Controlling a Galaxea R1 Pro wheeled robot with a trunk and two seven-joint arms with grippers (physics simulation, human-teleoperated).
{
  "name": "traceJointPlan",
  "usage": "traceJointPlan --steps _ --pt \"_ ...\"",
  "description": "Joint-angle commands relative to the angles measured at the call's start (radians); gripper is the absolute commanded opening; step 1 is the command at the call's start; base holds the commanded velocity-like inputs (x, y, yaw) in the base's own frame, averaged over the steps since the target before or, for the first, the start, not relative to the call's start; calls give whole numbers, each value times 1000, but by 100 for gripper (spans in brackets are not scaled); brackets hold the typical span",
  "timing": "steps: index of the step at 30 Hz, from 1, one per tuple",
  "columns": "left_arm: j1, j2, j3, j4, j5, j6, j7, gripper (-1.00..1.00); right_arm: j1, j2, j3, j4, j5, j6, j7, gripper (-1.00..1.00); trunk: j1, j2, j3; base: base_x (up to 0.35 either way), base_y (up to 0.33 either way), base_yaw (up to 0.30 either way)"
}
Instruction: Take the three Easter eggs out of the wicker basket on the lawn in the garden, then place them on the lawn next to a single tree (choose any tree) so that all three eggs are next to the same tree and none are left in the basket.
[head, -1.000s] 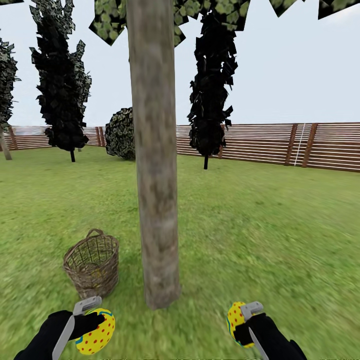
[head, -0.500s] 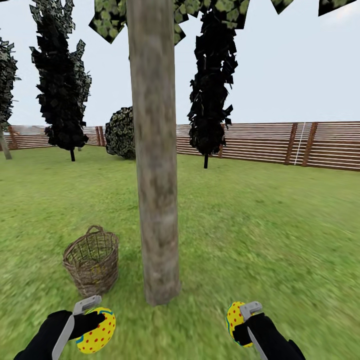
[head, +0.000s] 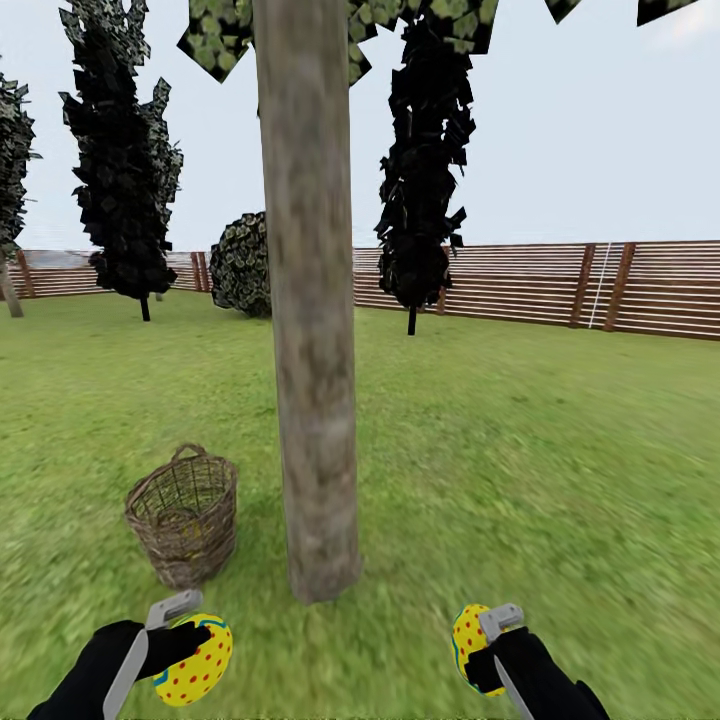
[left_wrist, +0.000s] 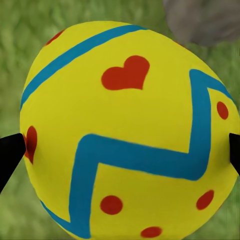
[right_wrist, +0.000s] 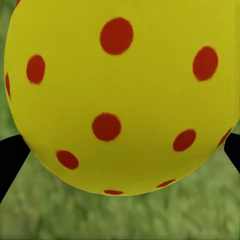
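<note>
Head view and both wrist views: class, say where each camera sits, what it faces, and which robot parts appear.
Head view: high, facing forward over tree, wicker basket, both arms with eggs.
Left wrist view: near jaws, facing left egg above lawn.
Right wrist view: near jaws, facing right egg.
Shared: both eggs also appear in the head view.

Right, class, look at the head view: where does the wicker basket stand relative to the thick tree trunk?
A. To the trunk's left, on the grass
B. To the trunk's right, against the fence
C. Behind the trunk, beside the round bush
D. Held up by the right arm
A: the wicker basket stands on the lawn just left of the tree trunk's base.
</note>
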Motion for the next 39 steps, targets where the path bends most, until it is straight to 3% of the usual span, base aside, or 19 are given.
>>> traceJointPlan --steps 1,11,18,39 --pt "-1 0 3 -1 3 6 -3 -100 -1 -1 5 -1 7 5 0 -100 4 -8 -4 0 0 0" --pt "-1 0 3 -1 3 6 -1 -100 -1 0 5 3 7 5 0 -100 42 -78 -36 0 0 0" --pt "-1 2 5 0 31 6 -4 -100 -1 0 5 5 7 5 0 -100 42 -78 -36 186 0 0" --pt "-1 4 6 2 42 7 -4 -100 -1 1 12 5 7 4 0 -100 42 -78 -36 347 0 0"
